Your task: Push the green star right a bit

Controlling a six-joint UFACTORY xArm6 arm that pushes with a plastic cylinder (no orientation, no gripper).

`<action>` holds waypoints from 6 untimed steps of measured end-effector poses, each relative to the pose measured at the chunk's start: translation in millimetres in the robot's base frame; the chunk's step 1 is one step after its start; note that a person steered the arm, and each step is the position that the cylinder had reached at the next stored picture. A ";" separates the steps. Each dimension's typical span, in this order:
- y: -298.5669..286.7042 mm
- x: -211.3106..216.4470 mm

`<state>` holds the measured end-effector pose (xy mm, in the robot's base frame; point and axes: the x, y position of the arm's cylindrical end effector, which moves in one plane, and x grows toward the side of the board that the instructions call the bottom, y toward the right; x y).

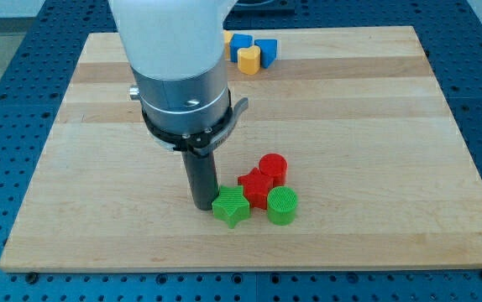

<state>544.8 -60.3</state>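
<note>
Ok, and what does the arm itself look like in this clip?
A wide white housing comes down from the view's top into a grey metal cylinder, ringed at its base by a black clamp collar with a small lever on the view's right. Below it a straight dark rod ends in my tip. No cables are visible.

Arm (174, 50) cut off at top.

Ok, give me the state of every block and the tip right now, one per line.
my tip: on the board, against the green star's left side
green star: flat, touching the red star
red star: between the others
red cylinder: upright
green cylinder: upright
yellow heart and blue blocks: clustered at the view's top
</note>
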 end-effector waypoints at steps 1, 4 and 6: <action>-2.4 0.0; 13.1 23.5; 65.8 23.5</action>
